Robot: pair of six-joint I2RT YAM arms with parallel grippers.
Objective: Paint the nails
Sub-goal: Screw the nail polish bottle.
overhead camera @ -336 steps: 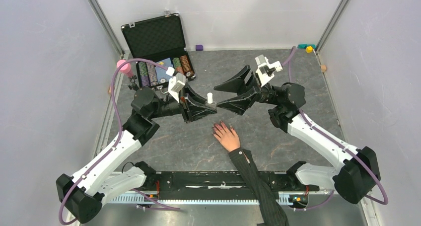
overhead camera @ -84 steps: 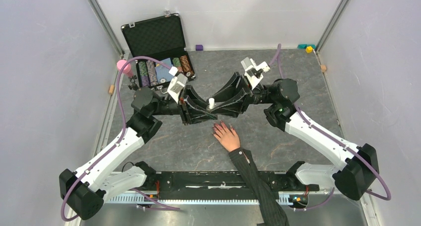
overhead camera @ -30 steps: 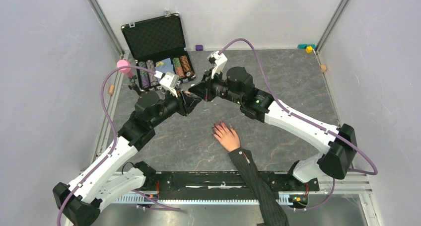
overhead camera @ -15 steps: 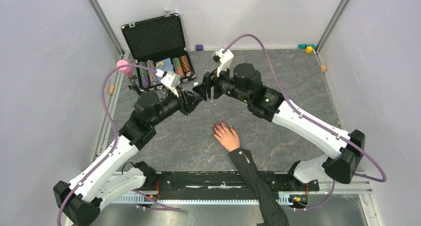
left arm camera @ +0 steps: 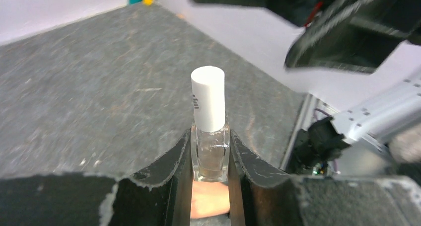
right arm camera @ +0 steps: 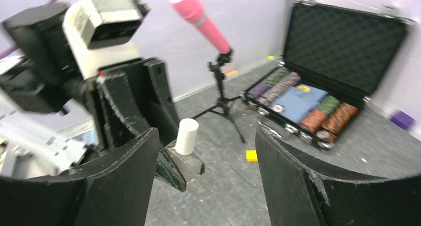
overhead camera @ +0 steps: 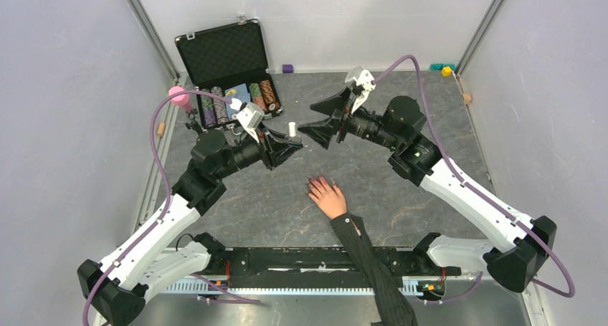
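Left claw is clamped tight on the little clear polish bottle, pinching the glass body from both sides and holding it upright off the table, with the white cap poking up above the fingers. Right claw is spread wide with nothing in it, hanging just beside the bottle with its mouth pointed at the cap. So I'd call this the uncapping step: the cap is on, and no brush is out. The nails are on the pale hand lying flat on the table near the front, fingers pointing at the arms, dark pinstriped sleeve trailing back to the near edge. They look reddish-pink and glossy from above, and they sit apart from both claws. Next move, as I read it: the right claw has to line up over the cap, close on it without knocking the bottle crooked, then twist it off while the left holds steady. As for writing, there's a short line of dark print running down the side of the cap, way too small and blurry to read. No brand name I can make out anywhere.
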